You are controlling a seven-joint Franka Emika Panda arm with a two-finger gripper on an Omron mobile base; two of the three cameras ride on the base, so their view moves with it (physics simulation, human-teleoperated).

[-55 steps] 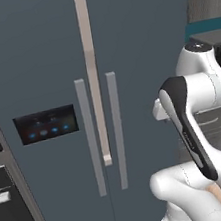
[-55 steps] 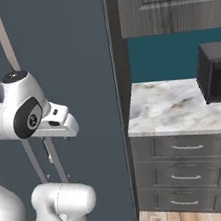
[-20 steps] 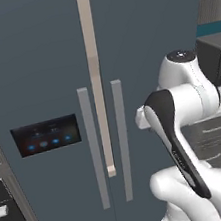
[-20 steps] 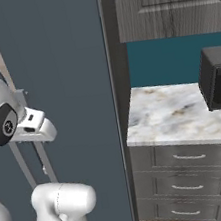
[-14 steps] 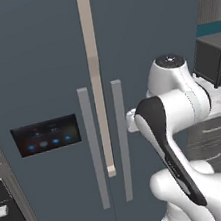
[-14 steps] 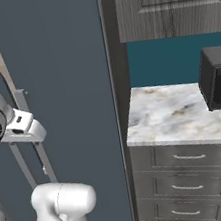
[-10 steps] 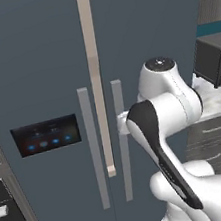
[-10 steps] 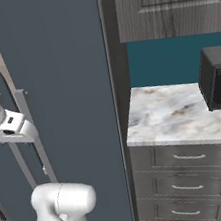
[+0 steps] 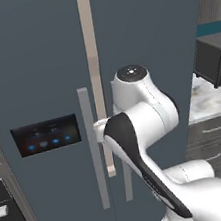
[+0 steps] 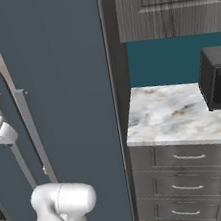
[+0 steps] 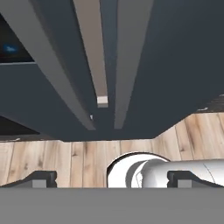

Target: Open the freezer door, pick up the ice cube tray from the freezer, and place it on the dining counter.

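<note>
The freezer door [image 9: 34,94], shut at the frame's left, looks heavy and rigid, best taken by its long grey handle [image 9: 92,148], while the gripper [image 11: 111,178] gapes wide, empty.

Kitchen corner beside me, to my right.

A marble top [image 10: 177,117] sits over dark grey drawers [image 10: 188,173] with slim silver pulls. A black microwave [image 10: 220,79] stands on it against a teal wall [image 10: 163,63], under grey wood-grain cabinets [image 10: 169,2]. Below me I see a light wood plank floor [image 11: 57,155]. At far left, a black oven [image 9: 8,220] edges in.
</note>
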